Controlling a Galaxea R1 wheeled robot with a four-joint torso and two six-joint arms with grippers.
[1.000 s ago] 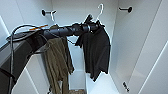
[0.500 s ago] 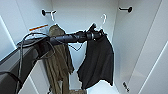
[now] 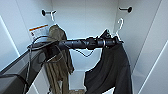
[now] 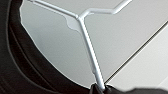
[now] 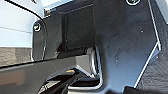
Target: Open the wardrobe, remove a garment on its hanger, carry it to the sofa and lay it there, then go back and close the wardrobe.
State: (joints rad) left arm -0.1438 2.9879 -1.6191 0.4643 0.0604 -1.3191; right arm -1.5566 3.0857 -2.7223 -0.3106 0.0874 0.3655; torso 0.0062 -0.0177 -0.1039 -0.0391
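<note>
From the head view, my left arm reaches across the open wardrobe (image 3: 85, 22) and my left tool (image 3: 113, 41) sits at the neck of the white hanger (image 3: 120, 26) that carries the black T-shirt (image 3: 112, 72); the hanger's hook is below the black wall hook (image 3: 126, 9) on the right side and appears clear of it, so I judge the shirt is off its hook and borne by my tool. The olive jacket (image 3: 58, 57) hangs from the other hook on the left, just beside my arm. In the left wrist view the hanger's stem (image 4: 91, 55) runs down into my left tool (image 4: 100, 88), which is closed on it, with the shirt's dark fabric (image 4: 15, 62) alongside. The right wrist view gives me only my own dark plate and bar, so I cannot tell how my right tool stands. The risks I see: the thin stem could twist or slip in so narrow a pinch, the soft shirt could slide off a tilted hanger, and my arm could drag the jacket as it withdraws
</note>
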